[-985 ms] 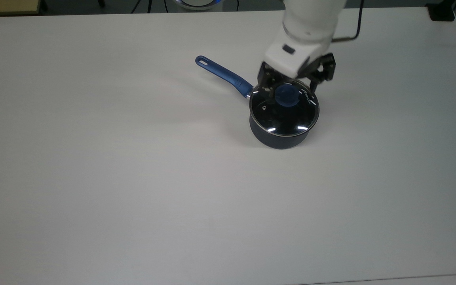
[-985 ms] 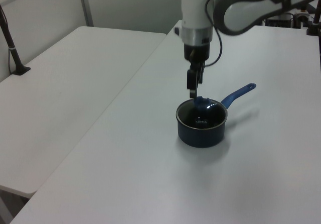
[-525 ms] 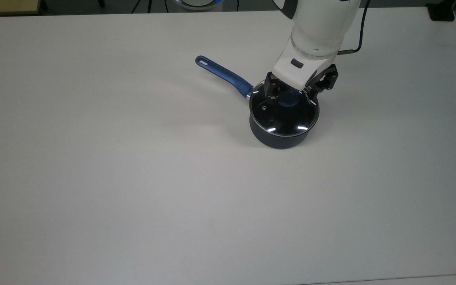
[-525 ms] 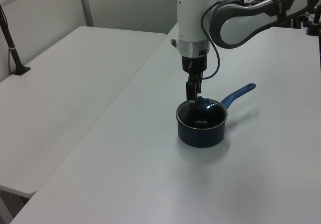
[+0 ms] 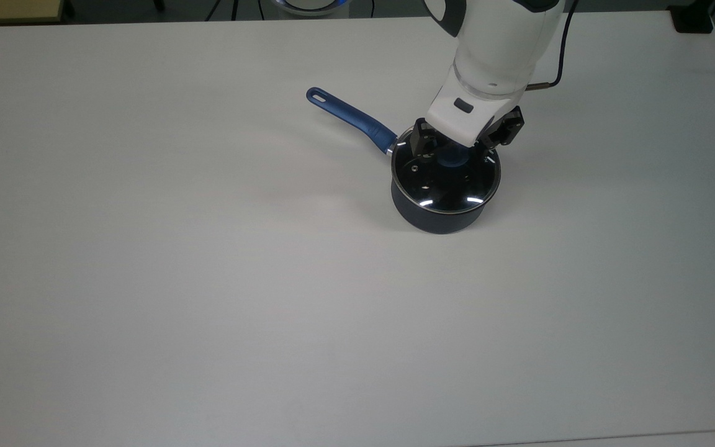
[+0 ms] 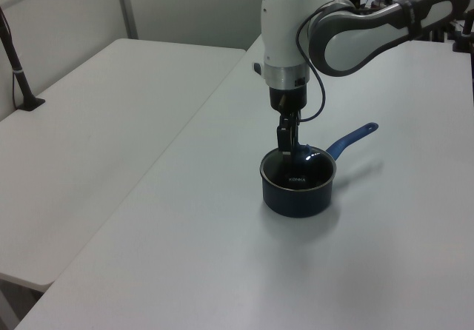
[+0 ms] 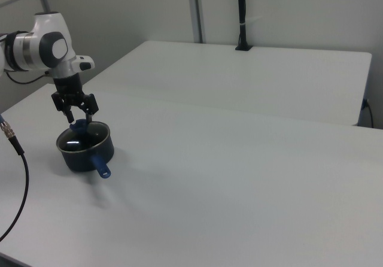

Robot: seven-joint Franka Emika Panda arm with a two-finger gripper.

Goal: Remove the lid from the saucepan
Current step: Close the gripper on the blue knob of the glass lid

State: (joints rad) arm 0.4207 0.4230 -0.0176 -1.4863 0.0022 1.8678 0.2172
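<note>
1. Lid (image 5: 446, 180) seated flat on the saucepan (image 5: 438, 217), right of centre in the top view; nothing lifted yet; removal not begun.
2. Gripper (image 5: 454, 149) lowered over the blue knob (image 5: 454, 161), fingers spread apart on either side of it; not yet clamped, by the look of the right view; judged to be at the reach-and-close step.
3. Left to do: close on the knob; raise the lid clear of the rim; set it aside.
4. Saucepan's long blue handle (image 5: 350, 118) pointing toward the top view's upper left, well away from the fingers; white tabletop (image 5: 208, 279) bare around; no obstruction apparent.
</note>
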